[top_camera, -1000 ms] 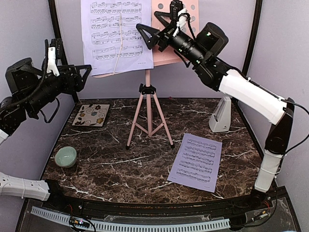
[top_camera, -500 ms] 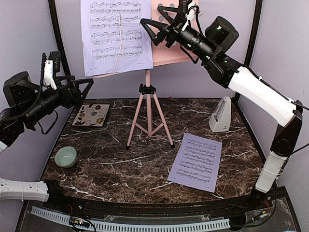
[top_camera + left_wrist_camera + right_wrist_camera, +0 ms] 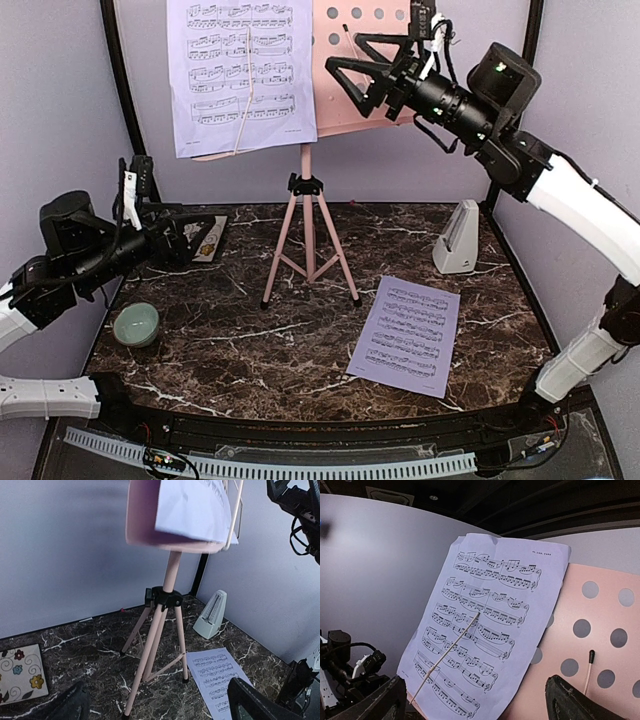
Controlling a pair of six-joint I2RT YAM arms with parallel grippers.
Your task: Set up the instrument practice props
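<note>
— Item: loose sheet-music page (image 3: 403,327). Location, handling?

— Flat on the table (image 3: 250,350), front-right of the music stand (image 3: 307,200) legs, nearer than the metronome (image 3: 458,238). Probably light, limp and hard to lift off the slab; I'd pinch an edge or corner. The other page (image 3: 240,75) is on the stand's desk. My right gripper (image 3: 345,55) and left gripper (image 3: 190,235): both spread wide, holding nothing

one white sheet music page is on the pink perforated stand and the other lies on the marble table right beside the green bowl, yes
No: the top external view shows the other page lying across the table from the pale green bowl, nearer the white-grey pyramid metronome. One page is on the pink stand.
</note>
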